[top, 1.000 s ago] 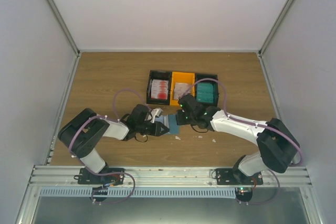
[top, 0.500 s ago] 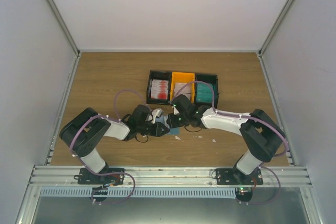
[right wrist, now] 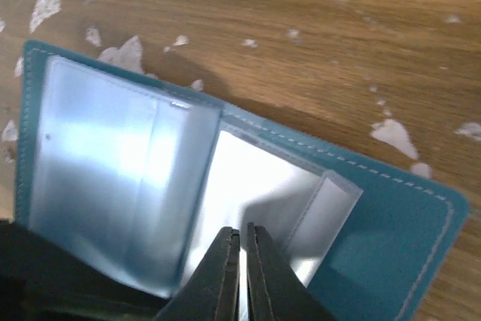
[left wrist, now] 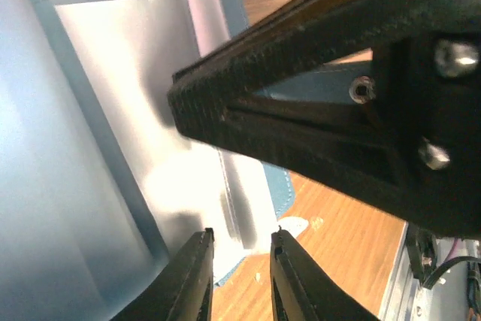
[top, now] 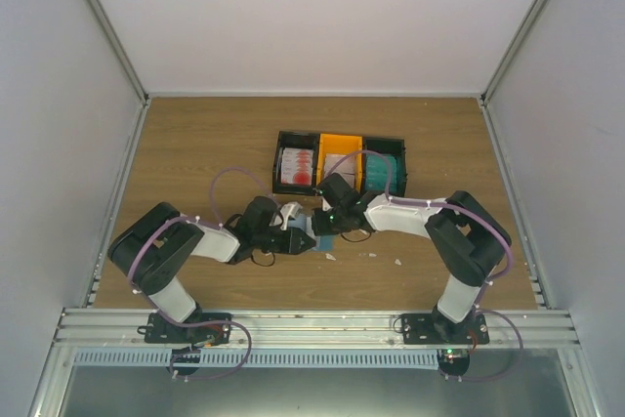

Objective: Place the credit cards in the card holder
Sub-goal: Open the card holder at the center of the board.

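The card holder (top: pixel 322 238) lies open on the wood between my two grippers. In the right wrist view it (right wrist: pixel 391 238) is teal with clear inner sleeves. In the left wrist view its (left wrist: pixel 120 110) sleeves fill the left side. My left gripper (top: pixel 301 240) is open, its tips (left wrist: pixel 240 237) standing over the holder's near edge with nothing between them. My right gripper (top: pixel 320 225) is shut, its tips (right wrist: pixel 243 232) down on a clear sleeve, with no card showing in them. Red-and-white credit cards (top: pixel 296 168), whitish ones (top: pixel 337 165) and teal ones (top: pixel 383 175) sit in bins behind.
A row of three bins, black (top: pixel 283 148), orange (top: pixel 339 143) and black (top: pixel 395 146), stands behind the holder. Small white scraps (top: pixel 397 262) lie on the wood near the holder, and also show in the right wrist view (right wrist: pixel 394 133). The right gripper's black body (left wrist: pixel 361 110) hangs close over my left fingers.
My right gripper has moved left and down from beside the bins onto the open holder, its arm folding in. The left arm has barely moved.
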